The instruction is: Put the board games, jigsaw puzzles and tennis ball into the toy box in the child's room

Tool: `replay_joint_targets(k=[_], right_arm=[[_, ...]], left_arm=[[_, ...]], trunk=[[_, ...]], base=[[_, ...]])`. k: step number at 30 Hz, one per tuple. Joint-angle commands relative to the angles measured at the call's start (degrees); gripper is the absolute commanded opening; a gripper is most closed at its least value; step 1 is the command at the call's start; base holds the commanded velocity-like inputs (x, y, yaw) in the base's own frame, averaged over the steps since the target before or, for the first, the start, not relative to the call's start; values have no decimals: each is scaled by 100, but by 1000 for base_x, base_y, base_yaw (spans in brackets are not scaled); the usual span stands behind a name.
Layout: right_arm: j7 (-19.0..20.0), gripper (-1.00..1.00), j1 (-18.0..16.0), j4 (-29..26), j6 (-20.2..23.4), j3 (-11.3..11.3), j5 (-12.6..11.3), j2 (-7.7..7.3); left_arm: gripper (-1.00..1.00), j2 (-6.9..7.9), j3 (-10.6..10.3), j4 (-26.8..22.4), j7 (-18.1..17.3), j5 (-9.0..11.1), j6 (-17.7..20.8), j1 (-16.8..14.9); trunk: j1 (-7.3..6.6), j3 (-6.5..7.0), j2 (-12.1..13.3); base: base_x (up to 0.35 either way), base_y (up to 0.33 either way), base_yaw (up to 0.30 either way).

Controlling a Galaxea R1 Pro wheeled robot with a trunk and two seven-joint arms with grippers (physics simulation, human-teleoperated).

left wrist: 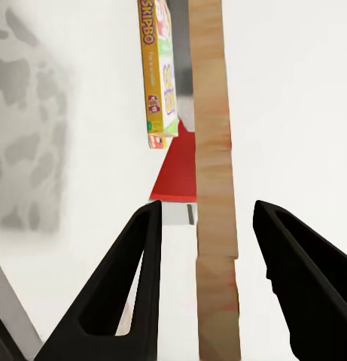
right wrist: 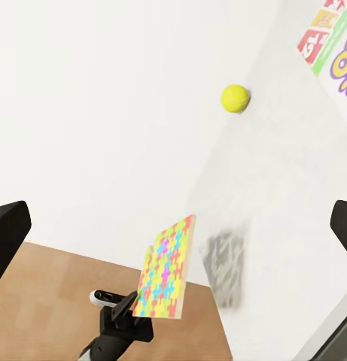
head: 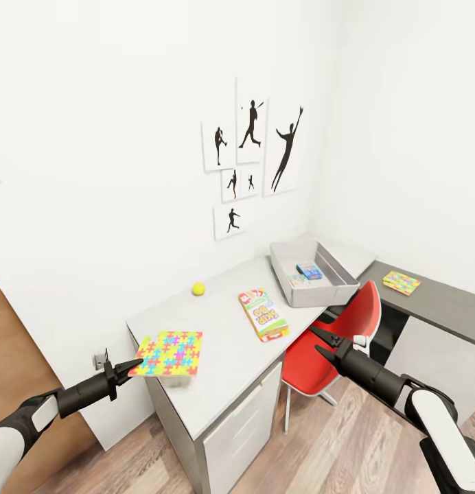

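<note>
My left gripper (head: 131, 367) is shut on the near edge of a multicoloured jigsaw puzzle (head: 170, 353), held level just above the table (head: 224, 357) with its shadow below. In the left wrist view the puzzle (left wrist: 214, 188) stands edge-on between the fingers (left wrist: 139, 256). A second puzzle (head: 401, 281) lies on the lower dark cabinet. The tennis ball (head: 198, 289) and the SKIP-BO board game (head: 263, 313) rest on the table. The toy box (head: 320, 296) sits at the far end with small colourful items inside. My right gripper (head: 320, 343) hangs open over the red chair. The bed is out of view.
The red chair (head: 340, 343) is tucked against the table's front, under my right arm. The dark grey cabinet (head: 436, 309) runs along the right wall. Black silhouette pictures (head: 251, 158) hang above the table. Wood floor lies in front of the drawers (head: 241, 425).
</note>
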Motion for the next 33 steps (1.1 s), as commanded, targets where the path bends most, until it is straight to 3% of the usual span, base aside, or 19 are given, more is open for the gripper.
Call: replay_joint_targets(k=[1,14,17,25,33], right_arm=[[28,100,-5,1,28,-7,22,-1],[28,100,-5,41,28,-15,15,18],[28,100,-5,50,28,-5,31,82],[-15,100,-5,146,19,15,95,416],[-24,100,-5,167,19,-9,100,461]], left_arm=[[-100,0,9,0,1,-11,35,-4],[-100,-14,9,0,-32,-7,7,-4],[-100,-1,9,0,-47,-10,13,-4],[-100,1,9,-8,-72,-3,15,-4],[-100,27,12,-8,-86,5,33,-4]], trunk=[[-22,11,37],[-307,245,558],[-373,299,678],[-549,442,999],[-725,586,1320]], base=[[0,0,0],[0,0,0],[0,0,0],[0,0,0],[0,0,0]])
